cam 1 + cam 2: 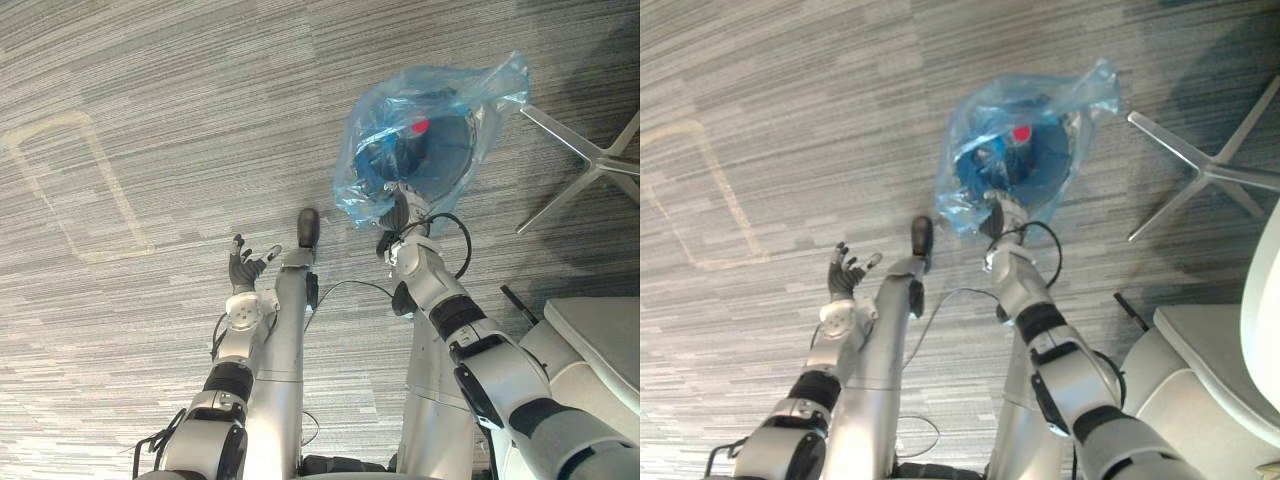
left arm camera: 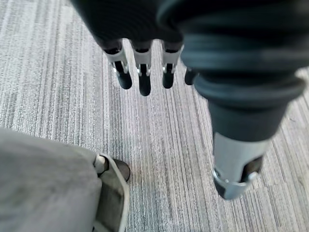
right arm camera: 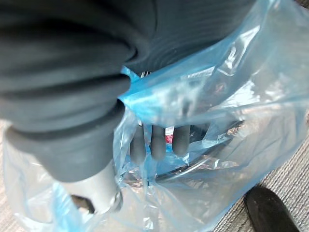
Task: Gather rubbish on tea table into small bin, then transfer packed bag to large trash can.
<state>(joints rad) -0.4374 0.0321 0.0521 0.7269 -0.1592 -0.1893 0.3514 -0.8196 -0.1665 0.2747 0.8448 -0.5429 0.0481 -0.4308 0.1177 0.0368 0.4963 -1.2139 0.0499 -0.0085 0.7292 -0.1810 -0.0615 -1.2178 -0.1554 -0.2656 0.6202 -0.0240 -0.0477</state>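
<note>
The grey striped carpet (image 1: pixel 150 80) fills the ground, and we take the translucent blue bag (image 1: pixel 430 130) as our landmark. The bag lines a round bin on the carpet, and the right hand (image 1: pixel 399 212) meets it at its near edge. In the right wrist view a bunched fold of blue film crosses the base of the fingers (image 3: pixel 153 142), which show through the plastic, so we read this hand as gripping the bag. Right of the bag and nearer the robot lies a grey padded chair seat (image 1: pixel 600 340). Just right of the bag spread the silver legs of a star-shaped chair base (image 1: pixel 590 160). Well left of the bag a pale tape outline (image 1: pixel 118 185) marks the carpet. Left of the bag and nearer the robot, the left hand (image 1: pixel 241 268) holds nothing, its fingers (image 2: pixel 140 72) straight and spread. Inside the bag we see dark rubbish (image 1: pixel 400 155) and a small red item (image 1: pixel 420 127).
</note>
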